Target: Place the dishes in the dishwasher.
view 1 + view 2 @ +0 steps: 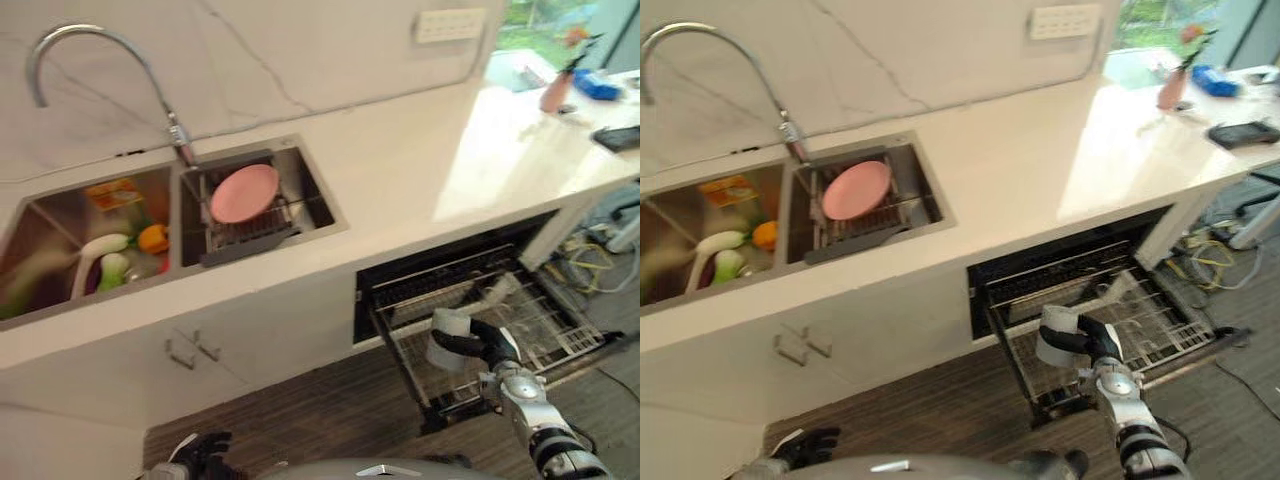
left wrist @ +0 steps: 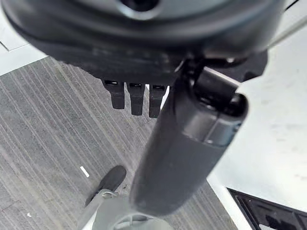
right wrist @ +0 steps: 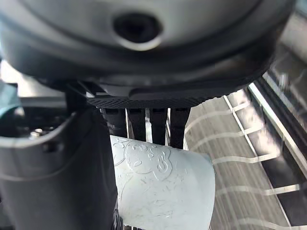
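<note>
Over the pulled-out dishwasher rack [image 1: 500, 320], near its front left corner, the right hand [image 1: 478, 343] has its fingers curled around a pale cup [image 3: 163, 191] with an embossed pattern; no writing on it can be read. The rack's wire floor beside the cup lies bare. A pink plate [image 1: 243, 192] leans in the sink [image 1: 320, 205]. The left hand [image 1: 200, 452] hangs low over the floor, fingers straight.

A pale blue-grey plastic cup [image 3: 163, 191] bears a faint embossed cartoon-and-scribble pattern. A round salmon-pink plate [image 1: 244, 192] leans in a dark grey wire rack [image 1: 250, 232]. The cream stone counter [image 1: 400, 170] is plain; the wall [image 1: 280, 50] carries thin grey veins. The floor [image 2: 43, 143] is dark brown with fine stripes.
</note>
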Robot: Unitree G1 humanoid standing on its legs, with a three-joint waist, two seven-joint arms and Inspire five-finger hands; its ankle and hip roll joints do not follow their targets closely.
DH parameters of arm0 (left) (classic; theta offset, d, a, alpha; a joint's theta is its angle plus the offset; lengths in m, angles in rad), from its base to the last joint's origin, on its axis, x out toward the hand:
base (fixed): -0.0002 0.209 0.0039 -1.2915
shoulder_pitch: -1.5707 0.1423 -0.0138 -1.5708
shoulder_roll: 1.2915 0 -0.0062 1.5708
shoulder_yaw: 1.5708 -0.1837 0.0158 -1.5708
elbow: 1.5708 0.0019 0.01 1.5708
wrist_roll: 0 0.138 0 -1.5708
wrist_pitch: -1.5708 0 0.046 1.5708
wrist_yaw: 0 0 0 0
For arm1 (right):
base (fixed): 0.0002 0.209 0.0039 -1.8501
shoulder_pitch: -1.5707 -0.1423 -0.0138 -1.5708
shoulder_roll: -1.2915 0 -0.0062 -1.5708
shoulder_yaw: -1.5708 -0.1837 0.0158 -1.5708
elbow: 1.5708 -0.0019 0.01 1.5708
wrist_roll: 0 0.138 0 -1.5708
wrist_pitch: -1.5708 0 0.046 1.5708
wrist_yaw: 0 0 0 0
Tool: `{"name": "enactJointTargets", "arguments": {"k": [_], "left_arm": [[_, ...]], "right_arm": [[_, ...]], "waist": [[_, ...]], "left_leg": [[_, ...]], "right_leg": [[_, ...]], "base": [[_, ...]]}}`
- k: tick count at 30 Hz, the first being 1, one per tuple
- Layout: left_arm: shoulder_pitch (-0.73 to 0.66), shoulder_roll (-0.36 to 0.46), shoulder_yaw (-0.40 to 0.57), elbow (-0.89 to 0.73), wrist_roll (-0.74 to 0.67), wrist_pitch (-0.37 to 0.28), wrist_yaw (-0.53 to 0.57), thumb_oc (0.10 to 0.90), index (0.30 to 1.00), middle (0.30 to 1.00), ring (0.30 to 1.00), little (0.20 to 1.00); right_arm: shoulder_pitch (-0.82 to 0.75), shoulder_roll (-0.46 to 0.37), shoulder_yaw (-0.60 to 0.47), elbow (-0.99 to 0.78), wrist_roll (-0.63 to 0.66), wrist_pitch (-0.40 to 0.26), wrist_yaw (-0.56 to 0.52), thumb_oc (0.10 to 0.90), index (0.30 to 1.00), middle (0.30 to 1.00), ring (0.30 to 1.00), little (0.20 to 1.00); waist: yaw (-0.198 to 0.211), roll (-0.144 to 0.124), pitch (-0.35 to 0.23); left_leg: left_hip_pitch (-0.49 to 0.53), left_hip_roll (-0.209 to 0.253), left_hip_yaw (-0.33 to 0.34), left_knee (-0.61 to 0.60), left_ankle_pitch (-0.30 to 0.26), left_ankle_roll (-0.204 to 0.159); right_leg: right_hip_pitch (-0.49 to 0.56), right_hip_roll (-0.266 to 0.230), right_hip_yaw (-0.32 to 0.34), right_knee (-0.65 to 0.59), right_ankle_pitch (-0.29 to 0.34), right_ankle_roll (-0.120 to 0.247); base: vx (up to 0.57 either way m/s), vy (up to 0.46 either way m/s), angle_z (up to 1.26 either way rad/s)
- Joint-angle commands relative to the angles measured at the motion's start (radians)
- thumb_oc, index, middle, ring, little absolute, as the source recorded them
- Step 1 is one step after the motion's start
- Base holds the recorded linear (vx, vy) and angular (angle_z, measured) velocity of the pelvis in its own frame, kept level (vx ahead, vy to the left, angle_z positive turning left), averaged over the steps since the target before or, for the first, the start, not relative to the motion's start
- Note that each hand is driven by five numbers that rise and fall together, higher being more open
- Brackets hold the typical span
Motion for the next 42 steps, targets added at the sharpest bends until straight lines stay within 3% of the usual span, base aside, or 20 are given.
{"name": "enactJointTargets", "arguments": {"k": [1, 2, 4, 7, 13, 14, 15, 16, 17, 22, 28, 33, 36, 37, 38, 42], "left_arm": [[-0.015, 0.046, 0.008, -0.08, -0.005, -0.039, 0.014, 0.8, 0.9, 0.9, 0.9, 0.9], [-0.017, 0.059, -0.012, -0.102, 0.0, -0.042, 0.011, 0.8, 0.9, 0.9, 0.9, 0.9], [-0.031, 0.067, -0.025, -0.106, 0.001, -0.044, 0.015, 0.8, 0.9, 0.9, 0.9, 0.9], [-0.053, 0.085, -0.029, -0.099, 0.006, -0.046, 0.039, 0.8, 0.9, 0.9, 0.9, 0.9], [-0.038, 0.095, -0.052, -0.087, 0.056, -0.054, 0.037, 0.8, 0.9, 0.9, 0.9, 0.9], [-0.034, 0.094, -0.044, -0.08, 0.055, -0.054, 0.042, 0.8, 0.9, 0.9, 0.9, 0.9], [-0.032, 0.092, -0.037, -0.079, 0.054, -0.052, 0.043, 0.8, 0.9, 0.9, 0.9, 0.9], [-0.03, 0.091, -0.036, -0.08, 0.054, -0.052, 0.043, 0.8, 0.9, 0.9, 0.9, 0.9], [-0.03, 0.089, -0.03, -0.07, 0.053, -0.051, 0.045, 0.8, 0.9, 0.9, 0.9, 0.9], [-0.05, 0.06, -0.013, -0.027, 0.055, -0.042, 0.075, 0.8, 0.9, 0.9, 0.9, 0.9], [-0.092, -0.006, 0.044, 0.068, 0.047, -0.02, 0.139, 0.8, 0.9, 0.9, 0.9, 0.9], [-0.097, -0.053, 0.078, 0.103, 0.028, -0.008, 0.167, 0.8, 0.9, 0.9, 0.9, 0.9], [-0.099, -0.107, 0.146, 0.146, -0.022, 0.005, 0.198, 0.8, 0.9, 0.9, 0.9, 0.9], [-0.098, -0.107, 0.145, 0.146, -0.022, 0.005, 0.198, 0.8, 0.9, 0.9, 0.9, 0.9], [-0.099, -0.122, 0.16, 0.15, -0.031, 0.007, 0.203, 0.8, 0.9, 0.9, 0.9, 0.9], [-0.098, -0.137, 0.162, 0.167, -0.034, 0.01, 0.199, 0.8, 0.9, 0.9, 0.9, 0.9]], "right_arm": [[-0.246, -0.026, -0.004, 0.006, 0.0, -0.069, -0.016, 0.4, 0.3, 0.3, 0.3, 0.3], [-0.284, -0.013, 0.021, 0.067, -0.021, -0.06, -0.026, 0.4, 0.3, 0.3, 0.3, 0.3], [-0.319, -0.01, 0.04, 0.101, -0.03, -0.06, -0.032, 0.4, 0.3, 0.3, 0.3, 0.3], [-0.381, 0.006, 0.058, 0.171, -0.04, -0.046, -0.066, 0.4, 0.3, 0.3, 0.3, 0.3], [-0.426, -0.008, 0.098, 0.196, -0.101, -0.044, -0.088, 0.4, 0.3, 0.3, 0.3, 0.3], [-0.427, -0.009, 0.114, 0.205, -0.122, -0.042, -0.085, 0.445, 0.368, 0.368, 0.368, 0.368], [-0.421, -0.006, 0.122, 0.206, -0.133, -0.038, -0.081, 0.582, 0.573, 0.573, 0.573, 0.573], [-0.42, -0.005, 0.123, 0.205, -0.134, -0.038, -0.081, 0.775, 0.862, 0.862, 0.862, 0.862], [-0.417, 0.0, 0.131, 0.22, -0.143, -0.035, -0.075, 0.8, 0.9, 0.9, 0.9, 0.9], [-0.4, 0.047, 0.163, 0.231, -0.182, -0.029, -0.081, 0.8, 0.9, 0.9, 0.9, 0.9], [-0.333, 0.055, 0.163, -0.01, -0.175, -0.065, -0.104, 0.8, 0.9, 0.9, 0.9, 0.9], [-0.215, 0.013, 0.092, -0.233, -0.188, -0.082, -0.123, 0.8, 0.9, 0.9, 0.9, 0.9], [-0.004, -0.03, -0.045, -0.517, -0.199, -0.115, -0.122, 0.8, 0.9, 0.9, 0.9, 0.9], [-0.001, -0.03, -0.046, -0.52, -0.199, -0.113, -0.122, 0.8, 0.9, 0.9, 0.9, 0.9], [0.066, -0.023, -0.094, -0.596, -0.199, -0.133, -0.123, 0.8, 0.9, 0.9, 0.9, 0.9], [0.156, 0.009, -0.166, -0.708, -0.171, -0.153, -0.112, 0.8, 0.9, 0.9, 0.9, 0.9]], "waist": [[0.048, -0.021, 0.061], [0.073, -0.042, 0.069], [0.078, -0.05, 0.076], [0.124, -0.065, 0.12], [0.152, -0.054, 0.138], [0.152, -0.049, 0.138], [0.149, -0.046, 0.134], [0.148, -0.045, 0.132], [0.146, -0.044, 0.126], [0.125, -0.044, 0.1], [0.065, -0.071, 0.058], [0.023, -0.084, 0.044], [-0.038, -0.085, 0.044], [-0.037, -0.085, 0.043], [-0.066, -0.083, 0.048], [-0.1, -0.089, 0.053]], "left_leg": [[0.133, 0.07, 0.049, -0.149, 0.084, -0.069], [0.124, 0.069, 0.049, -0.17, 0.096, -0.071], [0.11, 0.075, 0.041, -0.176, 0.106, -0.081], [0.034, 0.126, 0.034, -0.163, 0.158, -0.126], [-0.027, 0.158, 0.03, -0.143, 0.202, -0.155], [-0.035, 0.16, 0.029, -0.141, 0.208, -0.157], [-0.039, 0.161, 0.028, -0.141, 0.21, -0.158], [-0.041, 0.162, 0.028, -0.141, 0.211, -0.158], [-0.045, 0.162, 0.026, -0.139, 0.212, -0.159], [-0.044, 0.161, 0.033, -0.139, 0.206, -0.157], [-0.004, 0.142, 0.051, -0.144, 0.181, -0.146], [0.037, 0.12, 0.066, -0.136, 0.141, -0.128], [0.081, 0.092, 0.074, -0.114, 0.098, -0.098], [0.081, 0.091, 0.074, -0.115, 0.098, -0.098], [0.102, 0.071, 0.071, -0.12, 0.087, -0.079], [0.135, 0.018, 0.06, -0.162, 0.08, -0.046]], "right_leg": [[0.015, 0.105, 0.058, -0.031, -0.1, 0.097], [0.034, 0.124, 0.012, -0.079, -0.115, 0.093], [0.037, 0.147, 0.014, -0.118, -0.12, 0.09], [0.036, 0.201, 0.033, -0.246, -0.119, 0.085], [0.042, 0.253, 0.019, -0.316, -0.13, 0.062], [0.041, 0.26, 0.018, -0.319, -0.136, 0.055], [0.039, 0.261, 0.017, -0.321, -0.138, 0.051], [0.038, 0.262, 0.017, -0.321, -0.139, 0.05], [0.035, 0.265, 0.019, -0.322, -0.142, 0.046], [0.031, 0.271, 0.022, -0.319, -0.154, 0.033], [0.036, 0.263, 0.04, -0.304, -0.148, 0.031], [0.046, 0.239, 0.052, -0.267, -0.142, 0.04], [0.034, 0.184, 0.083, -0.149, -0.147, 0.059], [0.034, 0.182, 0.084, -0.147, -0.147, 0.059], [0.028, 0.159, 0.098, -0.103, -0.126, 0.072], [0.005, 0.117, 0.143, -0.06, -0.047, 0.107]], "base": [[0.0, 0.0, 0.0], [-0.02, -0.068, -0.04], [-0.11, -0.15, 0.0], [-0.15, -0.213, 0.21], [-0.07, -0.089, -0.06], [0.0, 0.0, 0.0], [-0.01, -0.019, -0.05], [0.01, -0.01, -0.06], [0.02, -0.007, -0.07], [0.02, -0.001, -0.01], [0.04, 0.041, -0.09], [0.04, 0.073, -0.11], [0.11, 0.199, -0.05], [0.09, 0.224, 0.03], [0.07, 0.229, -0.04], [0.02, 0.227, -0.11]]}}
